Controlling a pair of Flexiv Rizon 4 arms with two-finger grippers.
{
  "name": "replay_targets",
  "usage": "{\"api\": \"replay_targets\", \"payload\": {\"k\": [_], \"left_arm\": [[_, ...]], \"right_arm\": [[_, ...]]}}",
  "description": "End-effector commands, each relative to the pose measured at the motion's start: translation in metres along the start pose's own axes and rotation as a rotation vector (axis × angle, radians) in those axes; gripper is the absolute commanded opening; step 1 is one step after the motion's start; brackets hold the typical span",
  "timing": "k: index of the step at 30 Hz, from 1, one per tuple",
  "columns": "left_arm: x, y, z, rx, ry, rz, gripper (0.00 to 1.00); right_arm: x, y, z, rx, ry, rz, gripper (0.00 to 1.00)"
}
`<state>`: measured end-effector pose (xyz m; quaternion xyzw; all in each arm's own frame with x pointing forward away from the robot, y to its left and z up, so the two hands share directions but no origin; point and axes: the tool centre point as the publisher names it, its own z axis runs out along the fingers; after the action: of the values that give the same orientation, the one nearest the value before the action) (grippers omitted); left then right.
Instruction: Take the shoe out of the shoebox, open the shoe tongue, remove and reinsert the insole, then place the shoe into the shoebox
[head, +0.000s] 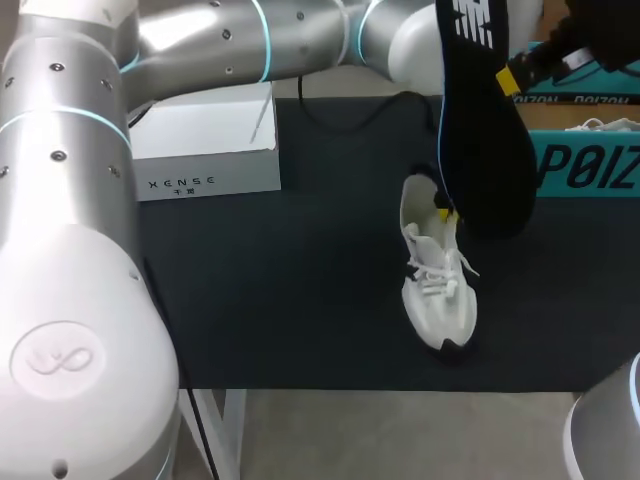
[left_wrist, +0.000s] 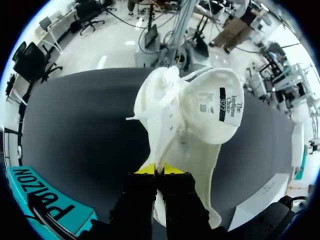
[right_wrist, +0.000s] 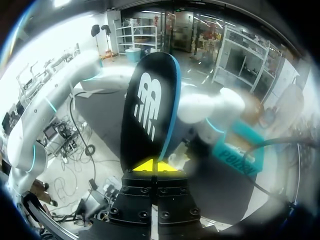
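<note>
Black cloth covers the worktop (head: 300, 280), and most of what I can see over it is the left arm (head: 200, 40), a thick silver thing with blue rings that comes in from the left and stretches across the back of the worktop. On the right stands the teal shoebox (head: 585, 160), and well apart from it, back on the left, a plain white box (head: 205, 140) with its lid on. Next in size is the black insole (head: 485, 130), held up in the air on its edge above the middle of the worktop, printed side showing, its lower end hanging just above the heel end of the shoe. The right gripper (head: 510, 78) has it: from the right wrist the two yellow tips (right_wrist: 150, 165) are closed flat onto one side edge of the insole (right_wrist: 150, 110), which rises straight ahead of them. The white shoe (head: 438, 290) is out of the shoebox, sitting on the cloth between the two boxes, nearer the teal one, toe towards the near edge, laces loose. The left gripper (head: 441, 212) is down at its opening; from the left wrist the tips (left_wrist: 159, 169) are pressed together on a thin white edge of the shoe (left_wrist: 190, 115), though I can't tell whether that is the tongue or the collar. The tongue's labelled face is turned towards that camera.
</note>
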<state>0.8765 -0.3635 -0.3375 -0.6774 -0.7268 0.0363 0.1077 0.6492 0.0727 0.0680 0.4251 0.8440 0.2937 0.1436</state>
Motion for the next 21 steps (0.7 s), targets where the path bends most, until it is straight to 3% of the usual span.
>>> {"api": "replay_targets", "payload": {"k": [1, 10, 11, 12, 18, 21], "left_arm": [[-0.005, 0.002, 0.006, -0.008, 0.007, 0.018, 0.00], [-0.009, 0.004, 0.018, -0.043, -0.019, 0.078, 0.00], [-0.010, 0.004, 0.018, -0.042, -0.025, 0.079, 0.18], [-0.010, 0.004, 0.017, -0.045, -0.032, 0.091, 0.98], [-0.012, 0.011, -0.007, -0.116, -0.218, 0.061, 1.00], [-0.007, 0.020, -0.034, -0.169, -0.357, 0.013, 1.00]], "right_arm": [[0.000, 0.002, 0.000, 0.005, 0.000, 0.002, 0.00], [0.000, 0.002, 0.000, 0.005, 0.000, 0.002, 0.00], [0.000, 0.002, 0.000, 0.005, 0.000, 0.002, 0.00], [0.000, 0.002, 0.000, 0.005, 0.000, 0.002, 0.00], [0.000, 0.002, 0.000, 0.005, 0.000, 0.002, 0.00], [0.000, 0.002, 0.000, 0.005, 0.000, 0.002, 0.00]]}}
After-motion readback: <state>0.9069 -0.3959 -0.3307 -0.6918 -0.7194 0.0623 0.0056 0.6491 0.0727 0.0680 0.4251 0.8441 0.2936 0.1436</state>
